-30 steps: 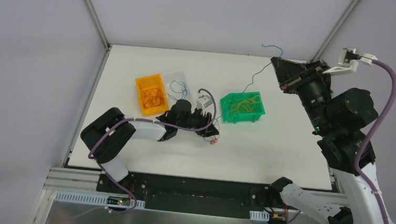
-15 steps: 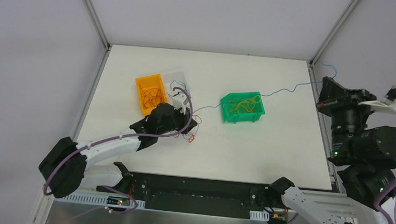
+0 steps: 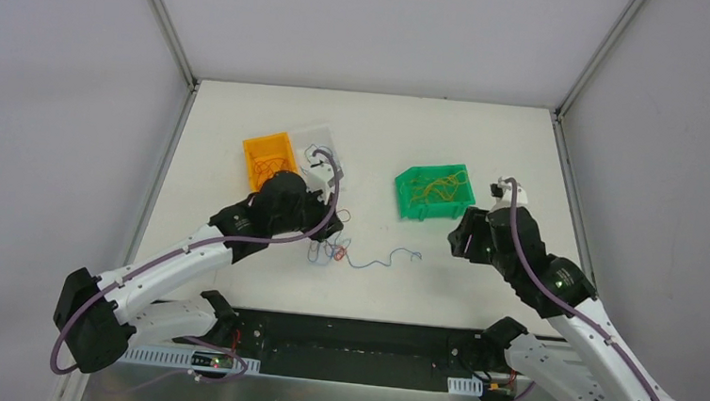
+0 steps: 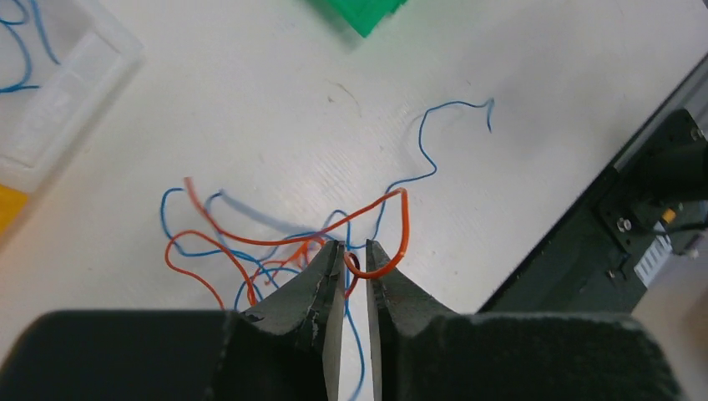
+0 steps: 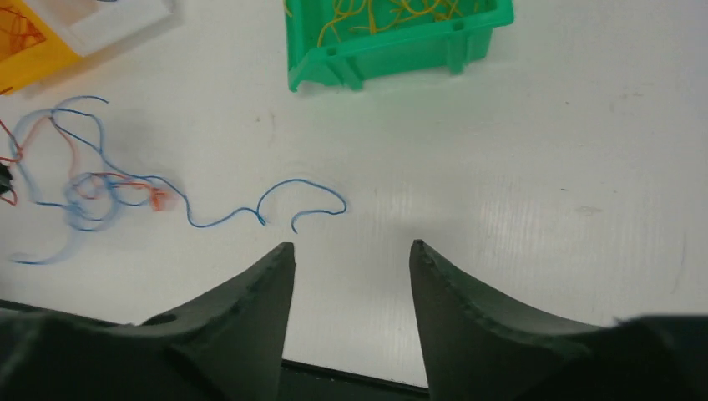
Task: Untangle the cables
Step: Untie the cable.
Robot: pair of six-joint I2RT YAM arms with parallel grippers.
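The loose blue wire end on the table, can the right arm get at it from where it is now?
Probably yes. The right tool is open and empty, with the blue wire end lying on bare table just ahead of it.

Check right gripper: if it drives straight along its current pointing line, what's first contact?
Likely the free end of the blue wire on the table, just ahead of the open right gripper; the green bin lies beyond. Depth unclear.

Tangled red-blue cables (image 3: 333,251) on table
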